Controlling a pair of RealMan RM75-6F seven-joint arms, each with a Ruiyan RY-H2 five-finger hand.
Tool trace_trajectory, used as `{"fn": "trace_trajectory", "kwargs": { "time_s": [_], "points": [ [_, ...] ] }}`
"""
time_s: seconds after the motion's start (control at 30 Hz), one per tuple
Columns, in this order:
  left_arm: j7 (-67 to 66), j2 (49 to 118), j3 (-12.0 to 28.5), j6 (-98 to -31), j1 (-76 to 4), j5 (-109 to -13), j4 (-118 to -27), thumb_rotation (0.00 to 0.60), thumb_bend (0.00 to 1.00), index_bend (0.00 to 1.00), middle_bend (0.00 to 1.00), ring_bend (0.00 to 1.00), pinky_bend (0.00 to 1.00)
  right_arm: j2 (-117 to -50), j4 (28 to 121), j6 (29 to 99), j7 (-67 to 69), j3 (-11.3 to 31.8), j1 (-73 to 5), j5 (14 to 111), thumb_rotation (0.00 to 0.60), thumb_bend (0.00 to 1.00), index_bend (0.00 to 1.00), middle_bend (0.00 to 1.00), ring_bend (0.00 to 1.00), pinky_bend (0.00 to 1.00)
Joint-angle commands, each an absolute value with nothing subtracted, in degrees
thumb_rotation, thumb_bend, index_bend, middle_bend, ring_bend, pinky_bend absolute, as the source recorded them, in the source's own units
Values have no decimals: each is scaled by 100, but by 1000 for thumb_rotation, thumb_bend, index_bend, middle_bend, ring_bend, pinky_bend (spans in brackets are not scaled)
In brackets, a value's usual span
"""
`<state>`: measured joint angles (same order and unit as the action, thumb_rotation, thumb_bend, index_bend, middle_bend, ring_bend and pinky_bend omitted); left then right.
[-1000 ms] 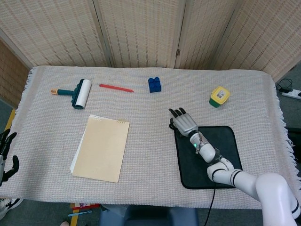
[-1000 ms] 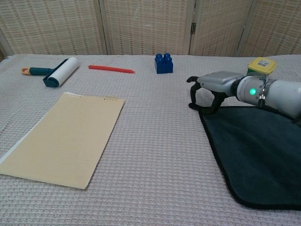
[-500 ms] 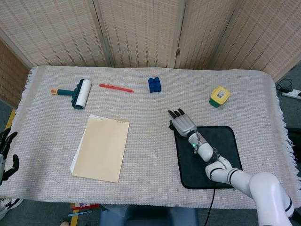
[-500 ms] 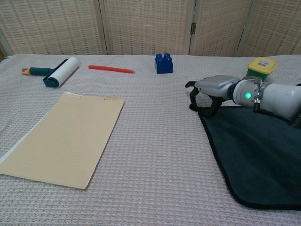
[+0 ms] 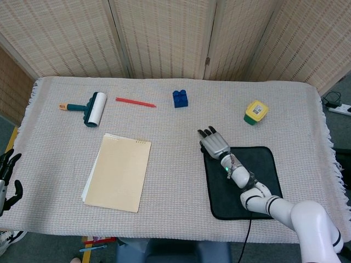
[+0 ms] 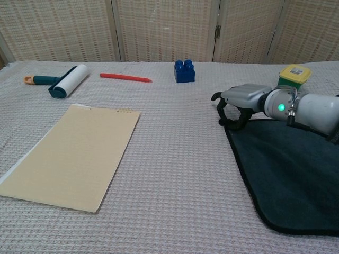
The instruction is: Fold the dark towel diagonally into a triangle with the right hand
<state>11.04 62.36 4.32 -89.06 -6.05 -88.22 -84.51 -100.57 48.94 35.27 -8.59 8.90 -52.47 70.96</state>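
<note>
The dark towel (image 5: 252, 186) lies flat on the right side of the table, also in the chest view (image 6: 296, 169). My right hand (image 5: 214, 143) rests at the towel's far left corner. In the chest view my right hand (image 6: 238, 103) arches down with thumb and fingers apart, fingertips at the corner; the corner is not lifted. My left hand (image 5: 6, 178) hangs off the table's left edge, fingers spread and holding nothing.
A tan notepad (image 5: 118, 171) lies left of centre. Along the far side sit a lint roller (image 5: 92, 108), a red pen (image 5: 135, 102), a blue block (image 5: 180, 98) and a yellow-lidded green container (image 5: 255, 112). A woven cloth (image 5: 175, 131) covers the table.
My right hand has shifted a little left and back right over the towel's corner. The towel has stayed flat. The left hand has not moved.
</note>
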Motion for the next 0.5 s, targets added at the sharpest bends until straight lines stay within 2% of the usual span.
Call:
{"fn": "trace_trajectory", "kwargs": {
  "time_s": [0.03, 0.3, 0.5],
  "points": [
    [1113, 6238, 429, -8912, -607, -8832, -8439, 600, 804, 8, 31, 0, 0, -10062, 4883, 3537, -815, 883, -5243, 7117, 600, 487, 596, 104, 111, 0],
    [1040, 6259, 444, -8929, -593, -8784, -8460, 600, 844, 0, 31, 0, 0, -9872, 5110, 3688, -616, 853, -5170, 7260, 600, 487, 597, 105, 112, 0],
    [1013, 6258, 417, -8940, -595, -8839, -8488, 600, 845, 0, 31, 0, 0, -9243, 6021, 4268, -496, 722, -4834, 7543, 600, 487, 597, 105, 113, 0]
  ]
}}
